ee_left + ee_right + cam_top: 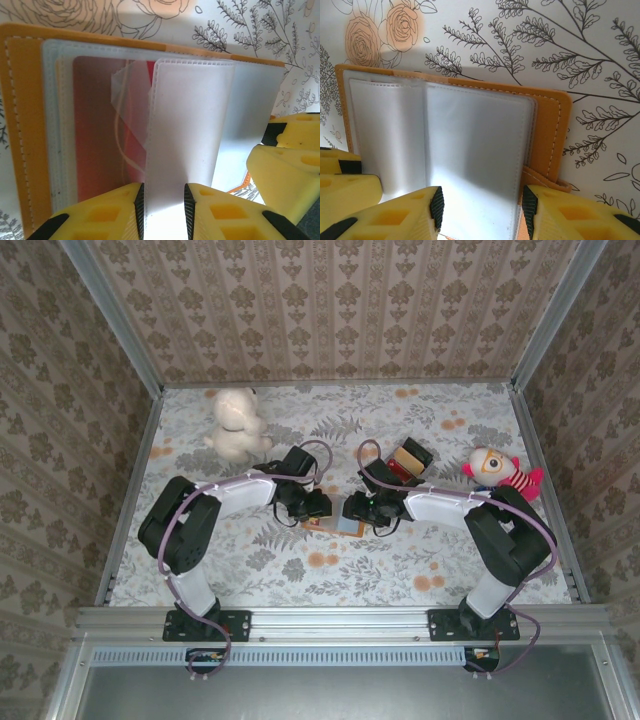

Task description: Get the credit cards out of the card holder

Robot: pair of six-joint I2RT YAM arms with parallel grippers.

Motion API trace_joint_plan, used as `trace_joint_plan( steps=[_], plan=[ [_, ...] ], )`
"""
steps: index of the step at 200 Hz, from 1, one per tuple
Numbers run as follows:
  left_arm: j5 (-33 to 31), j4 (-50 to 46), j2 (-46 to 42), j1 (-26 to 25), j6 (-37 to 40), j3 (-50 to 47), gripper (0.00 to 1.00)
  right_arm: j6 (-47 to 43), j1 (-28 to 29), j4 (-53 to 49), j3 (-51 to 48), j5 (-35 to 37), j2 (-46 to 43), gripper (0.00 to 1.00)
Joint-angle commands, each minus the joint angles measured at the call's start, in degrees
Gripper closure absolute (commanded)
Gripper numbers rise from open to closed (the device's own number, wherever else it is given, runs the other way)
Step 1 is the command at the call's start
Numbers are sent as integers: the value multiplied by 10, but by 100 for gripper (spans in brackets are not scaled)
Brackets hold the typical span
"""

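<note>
The card holder (pixel 337 526) lies open on the floral table between both arms, with an orange-tan rim (pixel 27 125) and clear pocket pages. A red credit card (pixel 97 135) sits inside a pocket on its left half. My left gripper (pixel 164 196) is part open around one lifted pocket page (pixel 192 130), which stands loosely between the pads. My right gripper (pixel 482 202) stands open astride the right-hand pages (pixel 475 145), one pad near the fold and one at the orange edge (pixel 552 130). Seen from above, the left gripper (pixel 318 510) and right gripper (pixel 362 512) nearly touch.
A brown dark-topped box (pixel 408 460) stands just behind the right gripper. A white plush toy (pixel 236 425) sits at the back left and a red and white doll (pixel 500 472) at the right. Patterned walls enclose the table.
</note>
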Motion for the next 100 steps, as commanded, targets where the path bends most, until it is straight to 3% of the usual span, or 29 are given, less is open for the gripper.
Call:
trace_joint_plan(
  steps=[1, 59, 100],
  plan=[
    [30, 19, 4, -6, 13, 15, 71, -3, 0, -12, 1, -4, 4, 52],
    [81, 97, 11, -26, 0, 19, 65, 9, 0, -24, -39, 104, -114, 52],
    [83, 105, 43, -49, -5, 49, 63, 28, -1, -44, -72, 179, -197, 48]
  ],
)
